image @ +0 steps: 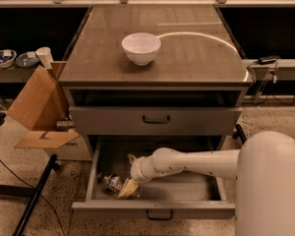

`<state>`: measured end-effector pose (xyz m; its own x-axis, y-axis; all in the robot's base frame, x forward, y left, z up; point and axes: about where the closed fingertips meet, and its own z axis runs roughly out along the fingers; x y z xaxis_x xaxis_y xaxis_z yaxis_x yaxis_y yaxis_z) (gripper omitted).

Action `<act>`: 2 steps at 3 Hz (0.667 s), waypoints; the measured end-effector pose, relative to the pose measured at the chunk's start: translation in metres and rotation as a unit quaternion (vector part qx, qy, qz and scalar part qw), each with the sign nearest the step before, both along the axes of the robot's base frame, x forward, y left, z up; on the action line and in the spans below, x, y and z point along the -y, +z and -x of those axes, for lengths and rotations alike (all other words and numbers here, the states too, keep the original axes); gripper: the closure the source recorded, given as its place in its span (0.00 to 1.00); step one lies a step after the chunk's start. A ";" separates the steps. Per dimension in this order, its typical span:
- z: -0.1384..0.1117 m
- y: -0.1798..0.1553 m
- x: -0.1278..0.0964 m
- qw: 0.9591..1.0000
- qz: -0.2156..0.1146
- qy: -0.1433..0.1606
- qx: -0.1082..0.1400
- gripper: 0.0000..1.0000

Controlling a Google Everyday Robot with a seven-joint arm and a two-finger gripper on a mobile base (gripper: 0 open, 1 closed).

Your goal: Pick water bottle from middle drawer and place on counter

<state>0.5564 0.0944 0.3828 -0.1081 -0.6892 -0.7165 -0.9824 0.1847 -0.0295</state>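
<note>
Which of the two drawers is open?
The lower drawer, pulled out toward the camera, with the gripper inside it at the water bottle. The upper drawer, with the taller front, is shut.

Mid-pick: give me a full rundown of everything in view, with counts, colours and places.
counter: one, glossy grey-brown, top of the cabinet
white bowl: one, white, on the counter, left of centre
upper drawer: one, grey, shut, below the counter
middle drawer: one, grey, pulled open
water bottle: one, clear, lying in the middle drawer's front left corner
cardboard box: one, brown, flaps open, left of the cabinet
small dishes: two, blue-white, shelf at far left
cup: one, white, beside the dishes
arm: one, white, extends from the right into the middle drawer
gripper: one, yellowish, at the water bottle
</note>
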 end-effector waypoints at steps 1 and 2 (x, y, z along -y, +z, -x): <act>-0.003 -0.008 -0.001 1.000 0.000 0.000 -0.007 0.00; -0.004 -0.014 0.001 1.000 0.006 0.013 -0.013 0.00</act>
<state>0.5600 0.0938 0.3691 -0.1077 -0.7003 -0.7056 -0.9873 0.1585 -0.0066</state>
